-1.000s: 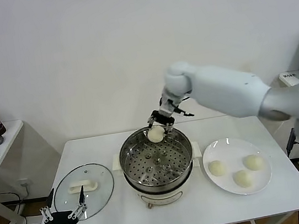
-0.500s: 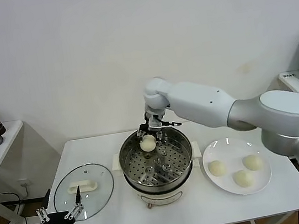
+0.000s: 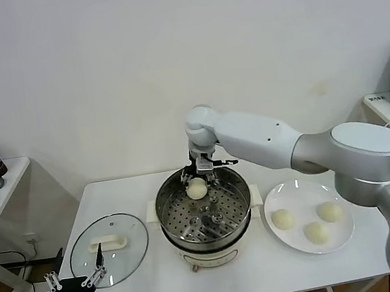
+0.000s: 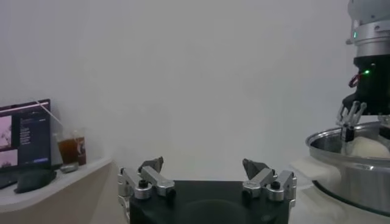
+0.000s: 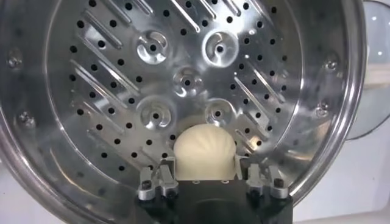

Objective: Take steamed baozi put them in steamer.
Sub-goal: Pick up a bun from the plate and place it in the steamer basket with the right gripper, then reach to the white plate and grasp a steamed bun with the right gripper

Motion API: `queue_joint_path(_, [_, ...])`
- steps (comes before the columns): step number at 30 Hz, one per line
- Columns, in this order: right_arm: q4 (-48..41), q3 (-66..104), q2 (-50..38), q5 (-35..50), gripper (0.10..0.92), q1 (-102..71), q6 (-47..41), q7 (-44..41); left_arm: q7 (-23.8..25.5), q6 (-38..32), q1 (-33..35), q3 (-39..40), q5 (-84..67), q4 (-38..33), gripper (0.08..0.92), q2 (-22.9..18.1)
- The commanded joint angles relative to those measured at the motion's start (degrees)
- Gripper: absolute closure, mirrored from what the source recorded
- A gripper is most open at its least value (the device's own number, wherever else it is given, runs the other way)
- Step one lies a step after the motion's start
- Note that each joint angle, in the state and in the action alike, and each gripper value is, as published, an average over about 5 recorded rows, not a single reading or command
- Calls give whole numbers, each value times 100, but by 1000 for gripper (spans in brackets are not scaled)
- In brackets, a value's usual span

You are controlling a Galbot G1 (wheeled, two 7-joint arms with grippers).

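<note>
Three baozi (image 3: 312,222) wait on the white plate (image 3: 289,192) at the near right of the desk (image 3: 122,196), well apart from the action. At the near left the left end effector (image 3: 76,281) is held level, well above desk height, by the desk's front edge, fingers spread wide and empty, just short of the glass lid (image 3: 109,248).

Mid-desk, the steamer (image 3: 203,206). Over its far rim sits the right end effector (image 3: 201,181), and in the right wrist view the fourth baozi (image 5: 204,153) lies between its fingers (image 5: 166,173) on the perforated tray, near the far wall. The fingers stand close beside the bun; whether they are gripping it or have let go I cannot tell.

The risk, as I judge it: soft dough sticking to a pad and lifting or rolling as the arm rises, or fingertips clipping the steel rim.
</note>
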Motion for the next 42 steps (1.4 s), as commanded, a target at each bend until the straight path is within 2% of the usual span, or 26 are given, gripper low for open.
queue_joint_path(1, [200,-6,-110,466,260,130,-104,-59,-3,5,2,-5,3,-15,177,0])
queue_joint_path(5, [964,-125,-624,1547,208,634,-943,-434,-8,10,-3,-9,-17,-16,177,12])
queue_joint_path(9, [2153,-364,-1679,3139,203,1253,-2868,-726,-58,136,-65,4,-114,-65,177,20])
queue_joint_path(11, [2657,-450,-2290,3577,203,1416,-3741,-746,-105,298,-107,23,-177,-120,177,28])
queue_joint_path(17, [3719,-592,-3880,3631,203,1493,-6054,-538,-123,514,-203,35,-233,-129,177,123])
queue_joint_path(20, [4023,-566,-4601,3309,203,1332,-6730,-409,-102,503,-203,30,-230,-70,177,157])
queue_joint_path(24, [4117,-568,-5167,2882,203,1000,-6871,-276,-79,485,-189,41,-209,-50,177,158])
queue_joint_path(30, [3920,-229,-5399,2302,203,31,-6595,-242,-57,478,-205,42,-174,-49,177,161])
queue_joint_path(42, [2831,1027,-4552,1646,203,-1801,-6084,-100,-42,486,-213,-65,-127,-73,177,153])
